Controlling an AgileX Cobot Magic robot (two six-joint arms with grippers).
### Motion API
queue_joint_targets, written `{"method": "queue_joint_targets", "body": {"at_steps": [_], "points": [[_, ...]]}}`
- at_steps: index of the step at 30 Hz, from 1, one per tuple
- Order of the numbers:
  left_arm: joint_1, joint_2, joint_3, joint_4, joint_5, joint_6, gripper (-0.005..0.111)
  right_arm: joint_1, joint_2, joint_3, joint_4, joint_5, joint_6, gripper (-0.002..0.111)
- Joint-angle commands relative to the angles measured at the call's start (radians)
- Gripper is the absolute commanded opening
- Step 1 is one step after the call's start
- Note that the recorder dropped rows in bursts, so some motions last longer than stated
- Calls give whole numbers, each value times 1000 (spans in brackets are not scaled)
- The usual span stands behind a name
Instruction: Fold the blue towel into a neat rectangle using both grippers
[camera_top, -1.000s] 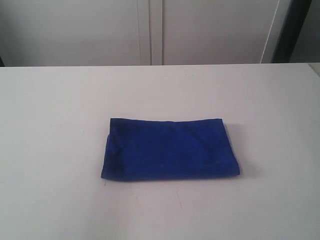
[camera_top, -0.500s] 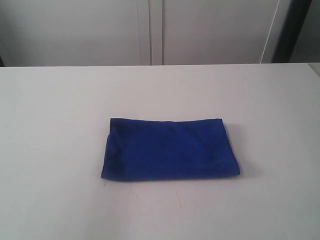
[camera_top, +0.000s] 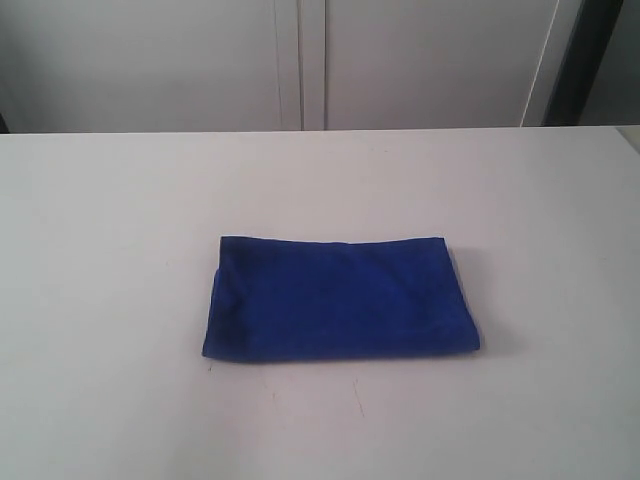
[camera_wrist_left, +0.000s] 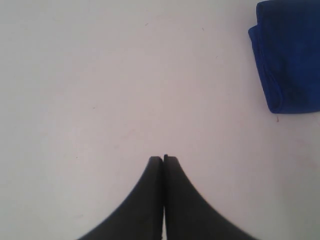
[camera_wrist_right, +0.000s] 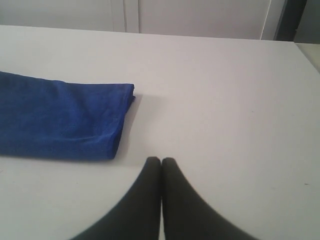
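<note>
The blue towel (camera_top: 340, 298) lies folded on the white table (camera_top: 110, 250). The left pincer (camera_wrist_left: 163, 159) and right pincer (camera_wrist_right: 161, 160) are both closed, empty, clear of it.

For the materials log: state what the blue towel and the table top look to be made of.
The blue towel looks like soft cloth, perhaps microfibre or terry: matte, fuzzy nap, rounded folded edges. The table top looks like smooth hard board, possibly laminate: off-white, a dull even finish, faint specks and scuffs.

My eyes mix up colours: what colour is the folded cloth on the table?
The towel is plain royal blue, no pattern; clearest in the exterior view.
</note>
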Motion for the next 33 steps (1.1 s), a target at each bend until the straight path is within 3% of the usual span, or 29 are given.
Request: {"method": "queue_joint_targets", "body": {"at_steps": [1,29,33], "points": [[5,-12,8,0,8,-1,0,-6,-5,6,-3,-14,-2,0],[5,-15,8,17,4,-4,0,-6,-5,6,-3,-14,-2,0],[5,-106,53,13,-36,-7,0,-6,-5,6,-3,-14,-2,0]]}}
